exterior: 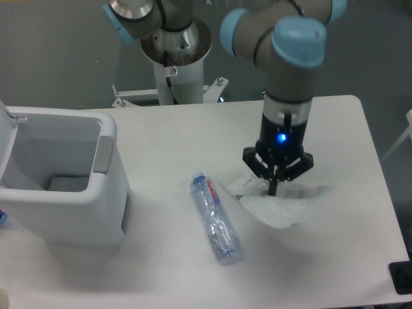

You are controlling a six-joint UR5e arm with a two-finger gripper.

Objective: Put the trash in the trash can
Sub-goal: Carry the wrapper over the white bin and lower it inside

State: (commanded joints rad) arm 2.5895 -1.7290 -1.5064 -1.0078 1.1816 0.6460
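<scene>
1 gripper (272, 190), fingers pinched on 1 white pouch (278, 207), table (360, 244) ctr-right. 1 bottle (215, 217) lying at pouch's 9 o'clock, apart. 1 trash can (61, 187), lid open, far 9 o'clock.

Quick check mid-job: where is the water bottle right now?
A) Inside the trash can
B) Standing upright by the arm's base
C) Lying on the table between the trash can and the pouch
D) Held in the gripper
C: the water bottle lies flat on the table, right of the trash can and left of the pouch, where the gripper is.
</scene>
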